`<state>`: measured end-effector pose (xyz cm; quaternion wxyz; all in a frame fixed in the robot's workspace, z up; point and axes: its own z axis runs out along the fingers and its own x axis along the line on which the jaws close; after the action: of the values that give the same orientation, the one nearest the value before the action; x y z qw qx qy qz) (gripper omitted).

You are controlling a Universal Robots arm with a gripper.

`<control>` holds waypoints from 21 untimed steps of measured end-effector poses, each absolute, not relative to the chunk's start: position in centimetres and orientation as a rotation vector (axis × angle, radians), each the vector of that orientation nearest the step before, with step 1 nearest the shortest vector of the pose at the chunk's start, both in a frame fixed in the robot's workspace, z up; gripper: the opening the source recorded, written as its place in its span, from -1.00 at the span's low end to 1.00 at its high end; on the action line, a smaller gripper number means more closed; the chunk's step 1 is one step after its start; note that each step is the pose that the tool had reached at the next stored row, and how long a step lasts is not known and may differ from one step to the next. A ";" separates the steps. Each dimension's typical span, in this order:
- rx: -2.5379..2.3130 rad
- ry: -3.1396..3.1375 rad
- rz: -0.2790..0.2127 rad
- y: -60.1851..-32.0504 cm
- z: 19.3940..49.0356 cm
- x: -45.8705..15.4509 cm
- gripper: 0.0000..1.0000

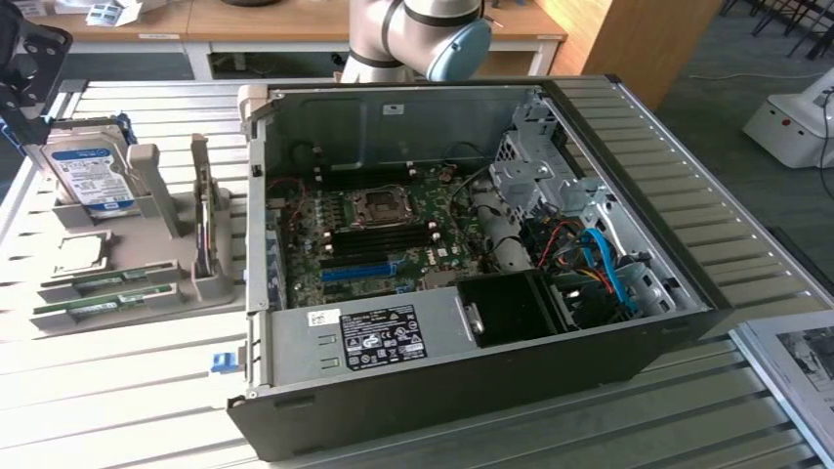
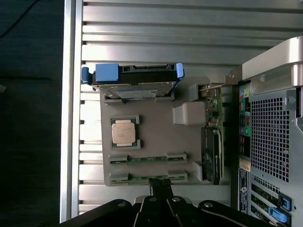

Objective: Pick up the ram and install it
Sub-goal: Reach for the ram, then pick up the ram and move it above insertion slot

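Observation:
Two ram sticks, thin green boards, lie side by side in slots of the grey holder tray (image 2: 156, 137): one ram stick (image 2: 147, 159) (image 1: 111, 280) next to the CPU, the other ram stick (image 2: 142, 178) (image 1: 102, 304) at the tray's outer edge. My gripper (image 2: 160, 182) hangs above the tray with its dark fingers together and nothing between them; its tip lines up over the outer stick. The open computer case (image 1: 626, 362) lies in the middle of the table, with the motherboard (image 1: 431, 256) and its dark memory slots (image 1: 381, 238) exposed.
On the tray stand a silver hard drive (image 1: 89, 176) in blue brackets, a CPU (image 1: 78, 254) and an upright expansion card (image 1: 206, 220). A blue slot strip (image 1: 357, 271) sits on the motherboard. The arm's base (image 1: 417, 39) rises behind the case. The table is slatted metal (image 1: 117, 391).

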<state>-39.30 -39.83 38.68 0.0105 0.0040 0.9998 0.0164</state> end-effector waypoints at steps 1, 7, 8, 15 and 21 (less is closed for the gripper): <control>0.013 3.120 0.051 -39.8 38.7 -39.3 -0.80; 0.012 3.120 0.051 -40.1 38.7 -39.3 -0.80; 0.012 3.120 0.051 -40.2 38.7 -39.3 -0.80; 0.013 3.120 0.051 -40.4 38.7 -39.3 -0.80; 0.012 3.120 0.051 -40.5 38.7 -39.3 -0.80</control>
<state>-39.30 -40.45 38.68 0.0104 0.0040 0.9998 0.0164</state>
